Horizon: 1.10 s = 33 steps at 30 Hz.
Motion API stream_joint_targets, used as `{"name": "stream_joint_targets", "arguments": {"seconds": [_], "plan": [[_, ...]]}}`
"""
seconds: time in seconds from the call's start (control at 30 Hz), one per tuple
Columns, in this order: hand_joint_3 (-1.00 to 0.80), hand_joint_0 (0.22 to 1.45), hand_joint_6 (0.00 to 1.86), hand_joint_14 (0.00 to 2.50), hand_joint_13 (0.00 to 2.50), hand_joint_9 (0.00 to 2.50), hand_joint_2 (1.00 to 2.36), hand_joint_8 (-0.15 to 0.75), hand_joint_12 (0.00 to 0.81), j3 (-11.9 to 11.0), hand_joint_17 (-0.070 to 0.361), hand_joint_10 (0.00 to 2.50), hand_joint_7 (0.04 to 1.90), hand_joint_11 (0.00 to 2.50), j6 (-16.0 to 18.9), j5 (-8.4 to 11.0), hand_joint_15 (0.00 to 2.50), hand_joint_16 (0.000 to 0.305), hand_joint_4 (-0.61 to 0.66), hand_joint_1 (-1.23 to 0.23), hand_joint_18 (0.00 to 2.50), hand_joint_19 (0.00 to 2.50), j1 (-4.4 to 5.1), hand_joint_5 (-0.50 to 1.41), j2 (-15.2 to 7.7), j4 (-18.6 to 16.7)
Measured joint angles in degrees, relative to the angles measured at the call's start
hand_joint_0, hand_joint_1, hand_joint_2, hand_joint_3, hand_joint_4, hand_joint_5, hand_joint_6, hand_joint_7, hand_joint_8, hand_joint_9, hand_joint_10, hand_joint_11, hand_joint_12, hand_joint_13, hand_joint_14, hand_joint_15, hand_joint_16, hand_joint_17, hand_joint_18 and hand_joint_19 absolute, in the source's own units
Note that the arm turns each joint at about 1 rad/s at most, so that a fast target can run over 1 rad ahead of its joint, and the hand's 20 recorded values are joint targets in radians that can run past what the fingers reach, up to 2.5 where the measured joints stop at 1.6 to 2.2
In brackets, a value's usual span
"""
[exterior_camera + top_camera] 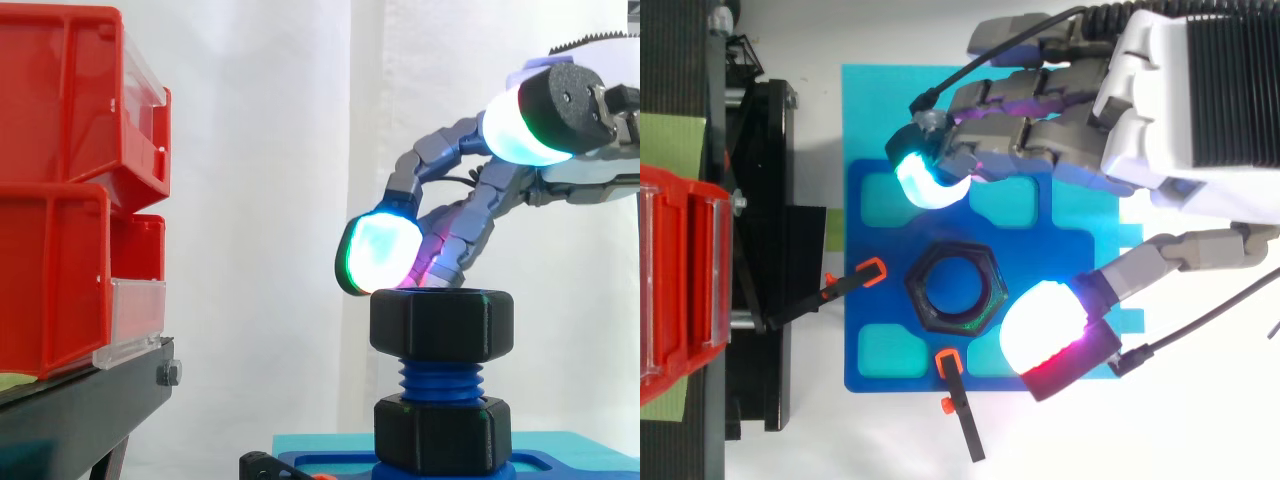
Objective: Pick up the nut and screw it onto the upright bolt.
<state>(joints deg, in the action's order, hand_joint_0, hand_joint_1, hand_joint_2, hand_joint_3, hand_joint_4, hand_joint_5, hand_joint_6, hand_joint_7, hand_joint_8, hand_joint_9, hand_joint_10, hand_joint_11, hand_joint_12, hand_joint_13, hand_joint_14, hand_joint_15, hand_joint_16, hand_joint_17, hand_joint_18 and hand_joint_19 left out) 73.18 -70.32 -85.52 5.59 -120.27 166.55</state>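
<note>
1. The black hexagonal nut (442,320) sits atop the upright blue bolt (440,380). It looks rigid, light and smooth, and is best gripped across opposite flats.
2. The hand (1180,100) hovers above it, its fingers (380,255) spread and holding nothing.
3. Red bins (60,150) stand well left.

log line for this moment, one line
nut: on bolt top, threads bare below | hand: open, pads either side of nut, not gripping
</note>
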Motion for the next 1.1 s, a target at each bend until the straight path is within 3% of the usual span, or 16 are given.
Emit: {"name": "stream_joint_targets", "arguments": {"seconds": [0.1, 0.17, 0.27, 0.37, 0.53, 0.9, 1.1], "plan": [[-0.5, 0.43, 0.5, 0.0, 0.47, 0.83, 1.0, 0.254, 0.37, 0.21, 0.13, 0.0, 0.71, 0.01, 0.01, 0.03, 0.01, 0.058, 0.16, -0.27, 0.22, 0.1, 0.27, -0.14, -0.07, -1.19], [-0.5, 0.42, 0.5, 0.0, 0.24, 0.64, 1.0, 0.245, 0.377, 0.71, 0.136, 0.0, 0.69, 0.0, 0.04, 0.08, 0.0, 0.06, 0.15, -0.25, 0.0, 0.0, 0.53, -0.14, -0.1, -1.9], [-0.5, 0.4, 0.5, 0.0, 0.0, 0.37, 1.0, 0.229, 0.388, 2.09, 0.145, 0.0, 0.65, 0.0, 0.12, 0.2, 0.0, 0.065, 0.12, -0.22, 0.0, 0.0, 1.0, -0.17, -0.12, -3.71], [-0.5, 0.4, 0.5, 0.0, 0.0, 0.22, 1.0, 0.202, 0.383, 3.55, 0.148, 0.0, 0.58, 0.0, 0.41, 0.33, 0.0, 0.066, 0.08, -0.23, 0.0, 0.0, 1.47, -0.2, -0.13, -6.18], [-0.5, 0.4, 0.5, 0.0, 0.0, 0.21, 1.0, 0.207, 0.378, 4.79, 0.147, 0.0, 0.59, 0.0, 1.14, 0.48, 0.0, 0.065, 0.09, -0.26, 0.0, 0.0, 1.97, -0.2, -0.14, -8.46], [-0.5, 0.4, 0.5, 0.0, 0.04, 0.3, 1.0, 0.228, 0.376, 5.02, 0.141, 0.0, 0.63, 0.0, 1.33, 0.45, 0.0, 0.062, 0.11, -0.28, 0.0, 0.0, 2.0, -0.19, -0.15, -7.59], [-0.5, 0.41, 0.5, 0.0, 0.16, 0.46, 1.0, 0.255, 0.373, 5.22, 0.135, 0.0, 0.77, 0.0, 1.33, 0.38, 0.0, 0.06, 0.17, -0.3, 0.0, 0.0, 1.82, -0.14, -0.15, -6.79]]}}
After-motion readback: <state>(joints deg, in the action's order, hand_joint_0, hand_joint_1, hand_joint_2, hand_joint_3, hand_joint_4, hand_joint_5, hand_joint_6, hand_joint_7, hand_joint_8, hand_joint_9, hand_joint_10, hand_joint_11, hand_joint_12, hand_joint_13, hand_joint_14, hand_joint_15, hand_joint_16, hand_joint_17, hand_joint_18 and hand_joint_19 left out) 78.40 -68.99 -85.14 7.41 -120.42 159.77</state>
